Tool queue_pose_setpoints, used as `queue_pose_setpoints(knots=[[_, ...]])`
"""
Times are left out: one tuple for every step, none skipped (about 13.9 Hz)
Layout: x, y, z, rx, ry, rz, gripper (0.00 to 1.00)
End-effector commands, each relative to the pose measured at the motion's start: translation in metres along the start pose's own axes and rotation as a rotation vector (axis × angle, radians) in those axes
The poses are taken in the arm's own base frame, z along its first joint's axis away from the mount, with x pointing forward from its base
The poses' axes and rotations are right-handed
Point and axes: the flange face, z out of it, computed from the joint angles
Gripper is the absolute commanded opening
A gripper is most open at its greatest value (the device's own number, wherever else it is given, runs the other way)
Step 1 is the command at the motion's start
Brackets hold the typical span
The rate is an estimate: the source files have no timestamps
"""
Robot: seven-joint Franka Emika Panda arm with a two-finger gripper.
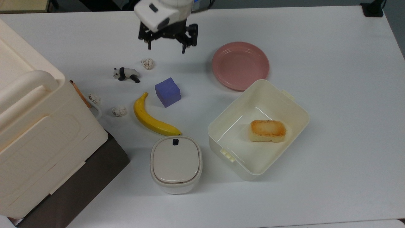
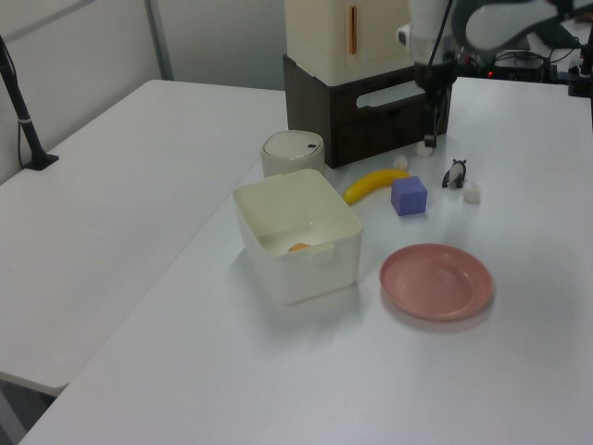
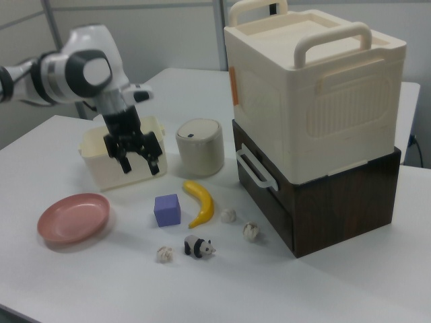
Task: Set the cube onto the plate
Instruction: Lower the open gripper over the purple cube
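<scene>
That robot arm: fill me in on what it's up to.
The arm's gripper hangs open above the table, holding nothing. In the top view it is up from the cube, which sits on the table beside the banana, untouched. The plate is bare, off to the top view's right of the cube and next to the tub. The cube has not yet been picked up.
</scene>
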Motion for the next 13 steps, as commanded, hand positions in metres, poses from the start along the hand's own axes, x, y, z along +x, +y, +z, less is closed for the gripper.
queue_pose_setpoints(knots=[[0.015, -0.021, 0.04, -0.047, -0.003, -0.06, 0.96], [0.018, -0.022, 0.047, -0.056, -0.011, -0.066, 0.96], [0.02, -0.023, 0.053, -0.063, -0.016, -0.072, 0.96], [0.023, -0.026, 0.062, -0.073, -0.024, -0.081, 0.96], [0.025, -0.029, 0.075, -0.088, -0.04, -0.092, 0.98], [0.029, -0.033, 0.082, -0.098, -0.047, -0.097, 1.0], [0.035, -0.035, 0.088, -0.1, -0.052, -0.098, 1.0], [0.039, -0.044, 0.095, -0.103, -0.062, -0.108, 1.0], [0.041, -0.054, 0.102, -0.108, -0.069, -0.109, 1.0], [0.045, -0.057, 0.109, -0.138, -0.066, -0.101, 1.0], [0.049, -0.061, 0.116, -0.155, -0.057, -0.091, 1.0], [0.051, -0.062, 0.122, -0.163, -0.049, -0.067, 1.0], [0.053, -0.063, 0.127, -0.173, -0.047, -0.06, 1.0]])
